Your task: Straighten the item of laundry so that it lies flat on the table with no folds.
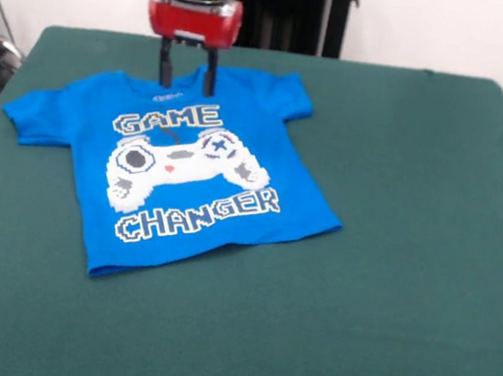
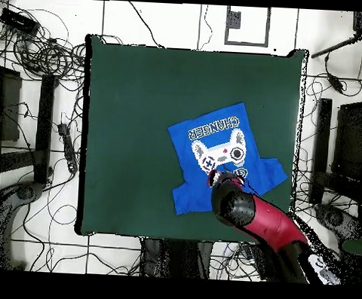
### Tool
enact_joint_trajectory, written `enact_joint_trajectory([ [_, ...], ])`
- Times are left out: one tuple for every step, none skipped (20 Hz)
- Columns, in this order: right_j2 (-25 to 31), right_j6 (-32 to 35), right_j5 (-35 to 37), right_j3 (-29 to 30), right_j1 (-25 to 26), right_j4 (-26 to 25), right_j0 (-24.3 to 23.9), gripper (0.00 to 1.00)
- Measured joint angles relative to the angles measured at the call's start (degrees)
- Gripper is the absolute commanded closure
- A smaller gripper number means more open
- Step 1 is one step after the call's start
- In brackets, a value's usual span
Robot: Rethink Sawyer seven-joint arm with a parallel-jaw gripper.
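Pincer (image 1: 187, 77) is hanging released over the T-shirt's (image 1: 187, 189) collar, risking bunching the nearly flat fabric if pinching.

Tangled black cables (image 2: 45, 54) on white tiled floor (image 2: 153, 18), 9 to 11 o'clock. Dark stands (image 2: 320, 148) at 3 o'clock. Grey-framed square panel (image 2: 246, 25) at 12 o'clock. White wall (image 1: 436, 27) behind, dark column (image 1: 287, 9) against it.

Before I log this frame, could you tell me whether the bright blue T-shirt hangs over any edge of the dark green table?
No, the bright blue T-shirt lies wholly on the dark green table, with cloth showing all around it.
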Motion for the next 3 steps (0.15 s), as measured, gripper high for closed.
enact_joint_trajectory([
  [0.00, 0.00, 0.04, -0.25, -0.03, -0.08, 0.00, 0.00],
  [0.00, 0.00, 0.08, -0.51, -0.06, -0.17, 0.00, 0.00],
  [0.00, 0.00, 0.21, -1.20, -0.14, -0.40, 0.00, 0.00],
])
